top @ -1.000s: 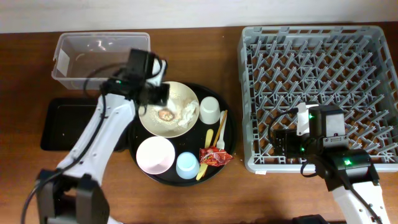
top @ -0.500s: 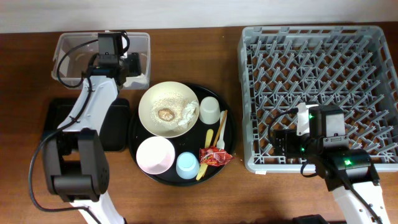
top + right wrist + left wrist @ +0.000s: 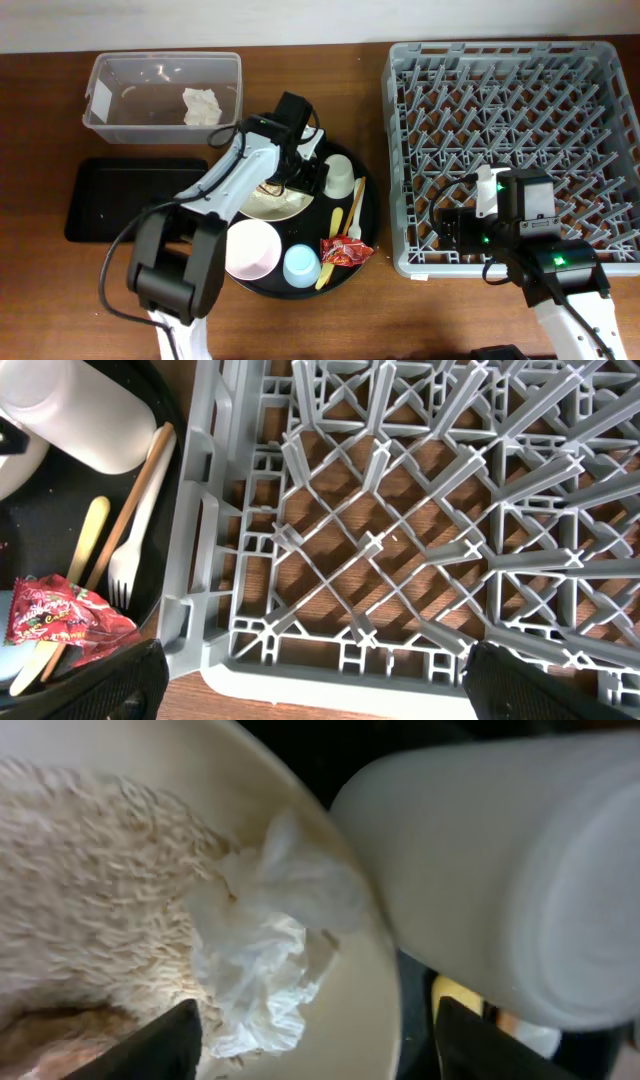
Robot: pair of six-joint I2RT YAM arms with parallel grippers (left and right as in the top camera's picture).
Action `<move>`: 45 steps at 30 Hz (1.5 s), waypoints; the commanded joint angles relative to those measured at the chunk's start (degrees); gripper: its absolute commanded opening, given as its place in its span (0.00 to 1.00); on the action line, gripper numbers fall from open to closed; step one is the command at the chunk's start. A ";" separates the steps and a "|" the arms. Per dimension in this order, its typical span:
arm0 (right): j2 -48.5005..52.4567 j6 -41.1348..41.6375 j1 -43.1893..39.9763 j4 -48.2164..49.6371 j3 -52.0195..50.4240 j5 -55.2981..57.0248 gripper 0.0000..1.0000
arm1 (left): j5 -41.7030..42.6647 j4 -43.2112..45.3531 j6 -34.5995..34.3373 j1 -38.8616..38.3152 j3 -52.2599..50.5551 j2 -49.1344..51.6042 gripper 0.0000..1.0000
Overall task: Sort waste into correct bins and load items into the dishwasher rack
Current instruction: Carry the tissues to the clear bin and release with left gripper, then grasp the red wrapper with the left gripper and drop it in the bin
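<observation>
Tissue wad (image 3: pixel 265 960) lies in the cream bowl (image 3: pixel 365 1020), against the rim on the side nearest the white cup (image 3: pixel 510 870). Rice (image 3: pixel 90 890) is spread beside it, and a brown lump (image 3: pixel 40 1045) shows at the edge of the wrist view. The left gripper (image 3: pixel 318 1020) hangs just above the wad, jaws apart but closing to grip it.

The bowl sits on the round tray (image 3: pixel 368 235) near the middle of the table. With it are the cup, a pink bowl (image 3: pixel 250 249), a blue cup (image 3: pixel 300 265), a red wrapper (image 3: pixel 345 251), a yellow knife (image 3: pixel 336 222), a fork (image 3: pixel 125 575) and chopsticks (image 3: pixel 140 490).

Only a narrow strip of wood separates this tray from the rack (image 3: pixel 395 150), which takes up the right side from the far edge almost to the near edge. Wood shows through its lattice floor. The right gripper (image 3: pixel 315 660) hovers over the rack's near left corner, released and spread wide.

In the far left corner a clear tub (image 3: pixel 100 125) holds a second wad (image 3: pixel 202 105). A shallow black tray (image 3: pixel 100 200) lies just on its near side by the left edge. Bare wood runs along the far edge between tub and rack.
</observation>
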 commanded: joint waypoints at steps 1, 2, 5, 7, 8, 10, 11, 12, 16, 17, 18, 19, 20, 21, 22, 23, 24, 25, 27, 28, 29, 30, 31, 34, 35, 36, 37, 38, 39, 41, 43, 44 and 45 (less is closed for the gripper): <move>-0.26 0.50 0.17 -0.11 1.18 -0.48 0.98 | -0.70 -0.28 0.04 0.17 0.02 0.68 0.72; -0.26 0.50 0.17 -0.42 1.18 -0.48 0.98 | -0.70 -0.31 0.07 0.17 0.20 0.39 0.72; -0.26 0.48 0.17 -0.85 1.18 -0.48 0.98 | -3.56 -0.28 0.09 0.46 0.72 -3.26 0.72; -0.20 0.48 0.17 -0.83 1.18 -0.48 0.98 | -12.24 -0.31 0.09 0.68 0.68 -4.50 0.73; -0.02 0.50 0.17 -0.85 1.18 -0.50 0.98 | -12.68 -0.31 0.04 0.68 0.66 -3.74 0.73; 0.22 0.48 0.17 -0.87 1.18 -0.48 0.98 | -12.50 -0.22 0.04 0.55 0.66 -3.23 0.73; 0.22 0.50 0.17 -0.87 1.18 -0.48 0.98 | -12.48 -0.15 0.02 0.55 0.66 -3.17 0.72; 0.22 0.50 0.17 -0.85 1.18 -0.50 0.98 | -12.00 0.11 0.04 0.52 0.63 -2.95 0.72; 0.22 0.50 0.17 -0.90 1.18 -0.50 0.98 | -8.15 2.80 0.04 -0.92 0.48 1.66 0.61; 0.22 0.50 0.17 -0.90 1.18 -0.50 0.98 | -8.15 2.97 0.04 -1.16 0.48 2.12 0.57; 0.22 0.50 0.17 -0.90 1.18 -0.50 0.98 | -8.17 3.96 0.07 -1.44 0.50 2.12 0.47; 0.22 0.50 0.17 -0.90 1.18 -0.50 0.98 | -8.20 4.87 0.04 -1.44 0.50 2.12 0.31; 0.22 0.50 0.17 -0.90 1.18 -0.50 0.98 | -8.20 4.87 0.04 -1.44 0.48 2.12 0.22; 0.22 0.50 0.17 -0.90 1.18 -0.50 0.98 | -8.20 4.66 0.04 -1.49 0.48 2.25 0.08; 0.22 0.50 0.17 -0.90 1.18 -0.50 0.98 | -8.20 4.55 0.04 -1.49 0.48 2.60 0.04; 0.22 0.50 0.17 -1.05 1.18 -0.50 0.98 | -8.24 3.96 0.07 -1.46 0.48 2.62 0.01; 0.22 0.50 0.17 -1.11 1.18 -0.50 0.98 | -9.09 3.93 0.04 -1.77 0.50 2.62 0.00; 0.20 0.50 0.17 -1.27 1.18 -0.48 0.99 | -9.90 3.39 0.04 -1.79 0.68 1.95 0.00; 0.22 0.50 0.17 -1.31 1.18 -0.48 0.98 | -9.90 -0.46 0.09 -1.29 3.19 -3.02 0.00; 0.22 0.50 0.17 -1.31 1.18 -0.48 0.98 | -9.90 -1.14 0.09 -0.83 3.82 -5.25 0.01; 0.22 0.50 0.17 -1.31 1.18 -0.50 0.99 | -10.67 -0.96 0.07 0.22 3.82 -7.80 0.00; 0.22 0.50 0.17 -1.31 1.18 -0.50 0.98 | -11.52 -0.96 0.07 0.70 3.82 -8.17 0.00; 0.22 0.50 0.17 -1.33 1.18 -0.50 0.98 | -11.69 -1.57 0.09 1.60 3.82 -8.17 0.00; 0.22 0.48 0.17 -1.51 1.18 -0.48 0.98 | -11.87 -0.17 0.09 6.01 5.44 -11.08 0.00; 0.22 0.48 0.17 -1.49 1.18 -0.46 0.98 | -12.68 0.81 0.09 8.55 6.27 -12.50 0.01; 0.22 0.48 0.17 -1.49 1.18 -0.46 0.98 | -14.27 3.04 0.07 12.33 6.99 -13.94 0.00; 0.22 0.48 0.17 -1.49 1.18 -0.46 0.99 | -14.43 6.08 0.07 15.28 7.02 -14.34 0.00; 0.22 0.48 0.17 -1.49 1.18 -0.48 0.98 | -14.43 9.33 0.07 18.43 6.91 -14.12 0.00; 0.22 0.48 0.17 -1.49 1.18 -0.48 0.98 | -14.40 11.15 0.07 20.57 6.91 -13.90 0.01; 0.22 0.48 0.17 -1.49 1.18 -0.48 0.98 | -14.40 16.94 0.07 25.27 6.84 -11.32 0.00; 0.22 0.48 0.17 -1.51 1.18 -0.48 0.98 | -14.43 21.03 0.07 26.58 6.82 -7.52 0.01; 0.22 0.50 0.17 -1.51 1.18 -0.48 0.98 | -14.43 22.47 0.07 26.84 6.82 -6.51 0.01; 0.22 0.50 0.17 -1.53 1.18 -0.48 0.98 | -14.38 24.50 0.07 26.77 6.82 -5.29 0.15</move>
